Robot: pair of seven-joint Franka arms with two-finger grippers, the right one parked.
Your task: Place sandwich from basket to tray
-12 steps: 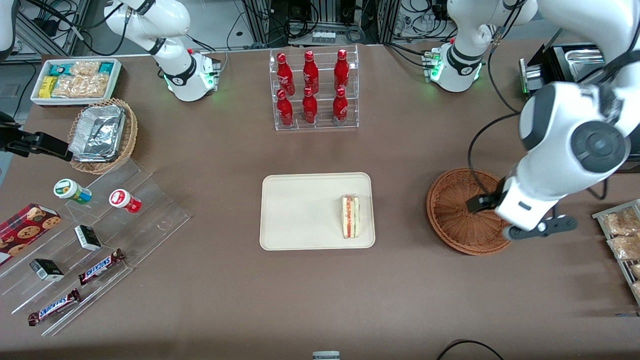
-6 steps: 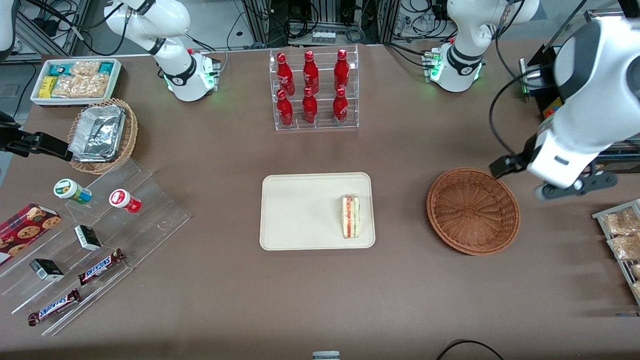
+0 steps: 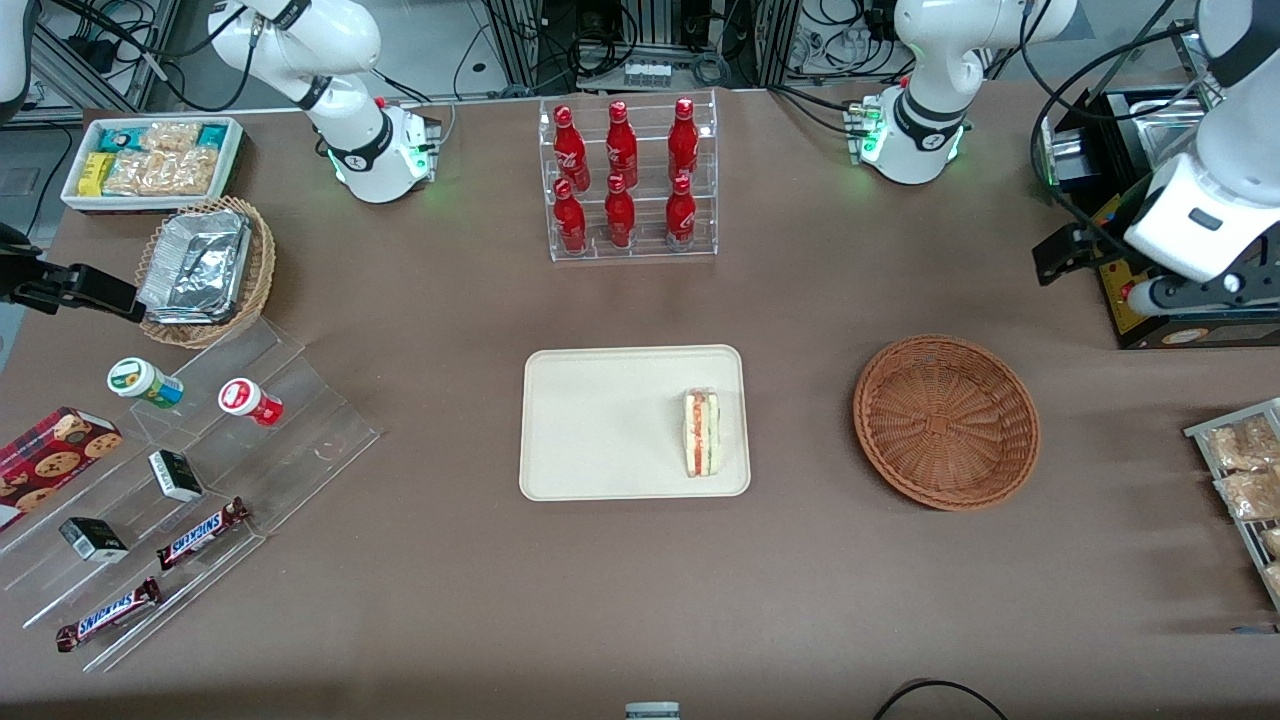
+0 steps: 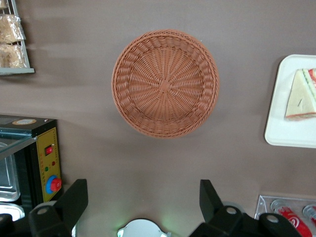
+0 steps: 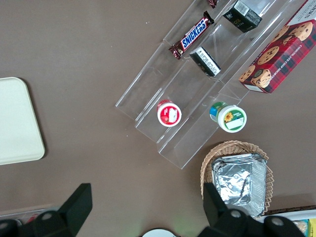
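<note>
Frontally, the sandwich (image 3: 702, 433) lay on the tray (image 3: 600, 420), at the tray's end nearest the basket (image 3: 946, 421); the basket stood empty on the table, apart from the tray; the gripper (image 3: 1105, 272) hung high toward the working arm's end, farther from the camera than the basket, over a black box (image 3: 1180, 320). From the left wrist, the gripper (image 4: 140, 200) showed its fingers (image 4: 74, 197) spread wide apart, holding nothing; the basket (image 4: 165, 90) sat bare; the sandwich (image 4: 301, 96) rested on the tray (image 4: 279, 123).
</note>
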